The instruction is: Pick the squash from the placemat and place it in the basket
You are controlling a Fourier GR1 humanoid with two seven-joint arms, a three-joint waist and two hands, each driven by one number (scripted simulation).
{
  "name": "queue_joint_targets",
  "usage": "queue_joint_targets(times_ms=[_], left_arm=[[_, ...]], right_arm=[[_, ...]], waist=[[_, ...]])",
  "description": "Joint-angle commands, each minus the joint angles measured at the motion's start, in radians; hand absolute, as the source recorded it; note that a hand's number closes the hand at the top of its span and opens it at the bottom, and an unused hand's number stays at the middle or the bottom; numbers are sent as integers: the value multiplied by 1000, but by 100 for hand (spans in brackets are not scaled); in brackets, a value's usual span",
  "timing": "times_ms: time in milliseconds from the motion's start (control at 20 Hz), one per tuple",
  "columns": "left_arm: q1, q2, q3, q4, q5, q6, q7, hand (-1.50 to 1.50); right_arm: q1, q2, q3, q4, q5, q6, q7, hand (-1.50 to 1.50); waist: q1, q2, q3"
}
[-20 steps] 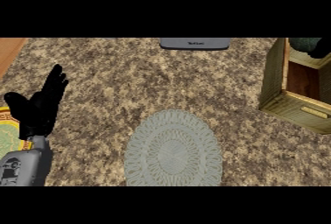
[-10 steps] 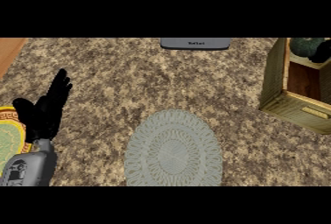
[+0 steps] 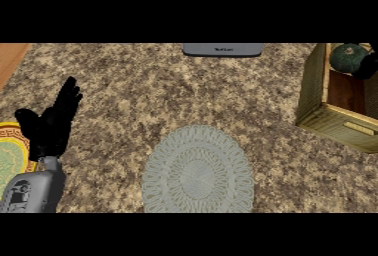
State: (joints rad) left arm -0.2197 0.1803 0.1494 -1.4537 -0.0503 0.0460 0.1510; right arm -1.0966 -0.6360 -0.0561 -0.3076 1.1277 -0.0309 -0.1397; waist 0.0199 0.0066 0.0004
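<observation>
The squash (image 3: 347, 57), round and dark green, is held over the wooden basket (image 3: 332, 117) at the upper right. A black shape touching it at the view's right edge looks like part of my right hand (image 3: 368, 70); most of that hand is cut off. The pale oval placemat (image 3: 197, 171) lies at the lower middle with nothing on it. My left hand (image 3: 52, 125) rests open at the left, fingers pointing up, far from both.
A yellow-rimmed plate (image 3: 10, 150) shows at the left edge, partly behind my left forearm. A grey flat device (image 3: 223, 49) lies at the counter's far edge. A wooden strip (image 3: 11, 57) borders the counter at the upper left.
The squash has moved toward the near side, still held over the basket at the upper right. My left hand has drifted slightly right and down, uncovering the yellow-rimmed plate.
</observation>
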Motion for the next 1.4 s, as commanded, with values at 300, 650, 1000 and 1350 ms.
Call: queue_joint_targets(times_ms=[300,650,1000,1350], left_arm=[[38,7,-1,-29,-11,-1,-7,0],[-7,20,9,-61,7,-6,59,0],[-7,15,11,-23,11,-12,41,0],[28,12,7,-27,-10,0,14,0]], right_arm=[[5,-4,-26,76,5,44,106,150],[26,11,-130,30,-99,-52,66,-150],[-61,7,-305,-19,-285,-16,101,-150],[-34,-135,-448,-28,-425,39,140,-150]], waist=[[6,1,0],[3,0,1],[-13,-8,0],[-21,-6,0]])
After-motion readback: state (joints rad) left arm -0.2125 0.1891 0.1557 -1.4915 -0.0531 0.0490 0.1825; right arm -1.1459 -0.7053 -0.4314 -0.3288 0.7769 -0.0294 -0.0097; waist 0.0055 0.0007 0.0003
